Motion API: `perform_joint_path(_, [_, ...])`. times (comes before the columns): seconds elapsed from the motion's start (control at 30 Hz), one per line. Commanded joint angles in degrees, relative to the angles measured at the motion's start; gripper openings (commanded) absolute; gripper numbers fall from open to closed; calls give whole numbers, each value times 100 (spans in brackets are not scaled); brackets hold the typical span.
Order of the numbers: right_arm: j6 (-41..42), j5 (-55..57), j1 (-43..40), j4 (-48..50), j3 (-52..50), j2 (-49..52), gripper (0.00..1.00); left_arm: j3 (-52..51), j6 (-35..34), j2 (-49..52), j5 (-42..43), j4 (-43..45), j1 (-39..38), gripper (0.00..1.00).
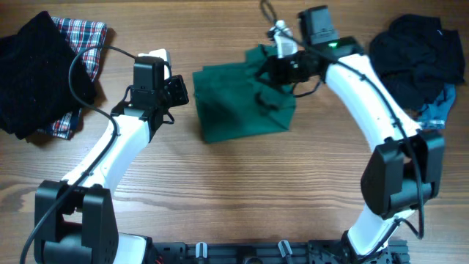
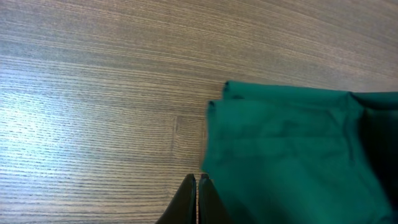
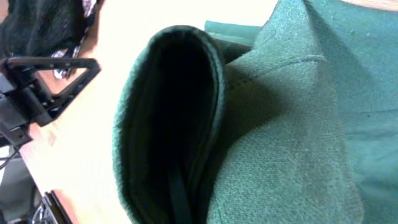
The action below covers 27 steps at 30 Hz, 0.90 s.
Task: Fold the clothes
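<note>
Garment [image 1: 234,110] lies mid-table [image 1: 242,183], already doubled into a rough rectangle, with its upper right part rucked up.

Right pincer [image 1: 265,70] is closed at that raised part. The wrist view shows a loop of green cloth [image 3: 280,124] lifted close to the lens, so I judge it pinched there (the fingers themselves are mostly hidden by fabric).

Left pincer [image 1: 178,91] is closed on nothing. Its tips [image 2: 198,196] meet just beside the garment's left edge, low over the bare wood.

Black knit [image 1: 37,73] and plaid cloth [image 1: 84,40] overlap at far left; a dark pile [image 1: 414,51] sits at far right.

Risks noted:
- With one side unheld, a pull by the right arm may drag the whole bundle and undo the layers below.
- The pinch may hold a single layer only; the fold would then open unevenly.
- The left pincer must open before it can take the edge; advancing closed, it would shove the cloth and wrinkle it.
- The right pincer's own fingertip at the loop's mouth could snag.
</note>
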Motion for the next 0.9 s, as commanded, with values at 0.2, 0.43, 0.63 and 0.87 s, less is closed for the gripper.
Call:
perform_joint_path(0.2, [437, 59, 538, 446, 138, 238, 4, 85, -31, -173, -98, -61, -7, 4])
perform_joint_path(0.43, [369, 138, -208, 87, 142, 166, 4, 85, -26, -173, -125, -127, -4, 4])
perform_joint_path(0.63, [-50, 264, -1484, -533, 146, -149, 4, 85, -28, -173, -122, -103, -4, 4])
perform_joint_path(0.87, [-435, 640, -2612, -1016, 146, -254, 4, 85, -31, -173, -120, -144, -7, 4])
